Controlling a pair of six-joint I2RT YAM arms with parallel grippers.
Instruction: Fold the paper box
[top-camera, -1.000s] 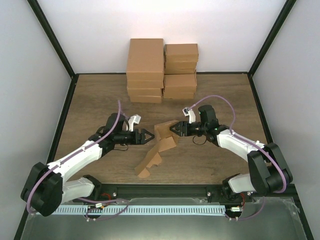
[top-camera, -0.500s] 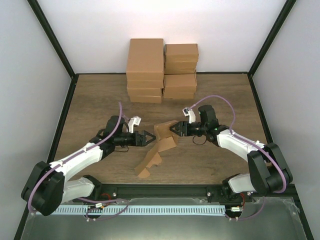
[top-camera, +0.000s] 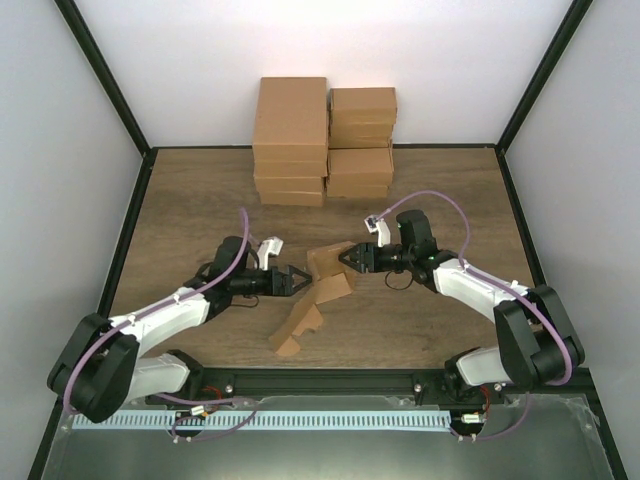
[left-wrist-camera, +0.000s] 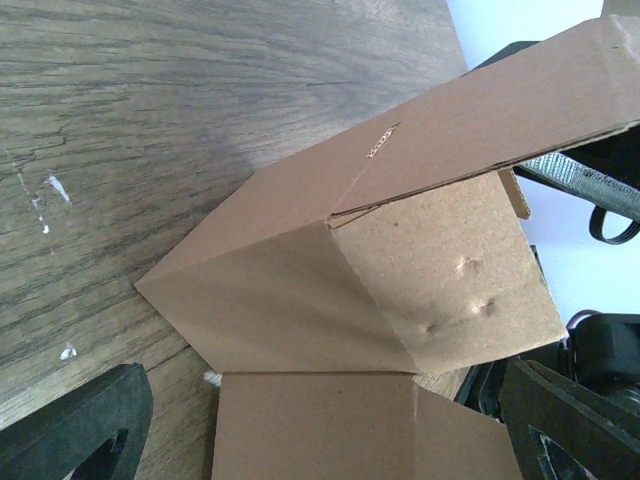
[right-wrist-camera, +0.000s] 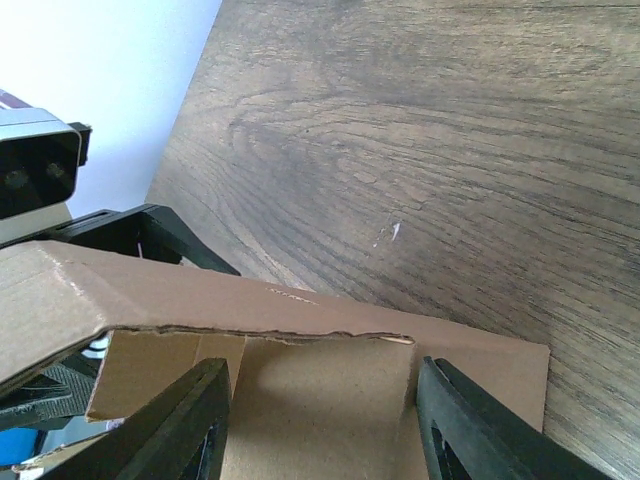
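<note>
The paper box (top-camera: 322, 285) is a brown, half-folded cardboard blank lying mid-table, with one flap raised at its far end and a flat part trailing toward the near edge. My left gripper (top-camera: 297, 281) is open at the box's left side. In the left wrist view the cardboard (left-wrist-camera: 330, 290) fills the space between the fingers (left-wrist-camera: 85, 430). My right gripper (top-camera: 345, 258) is open at the raised flap's right side. In the right wrist view a cardboard panel (right-wrist-camera: 320, 390) lies between the fingers (right-wrist-camera: 470, 420), with the flap's edge above it.
Two stacks of folded brown boxes stand at the back of the table, a taller one (top-camera: 291, 140) and a shorter one (top-camera: 361, 142) to its right. Black frame rails (top-camera: 130, 215) border the wooden table on both sides.
My left gripper has moved a little lower and opened wider. The right gripper has stayed at the raised flap.
</note>
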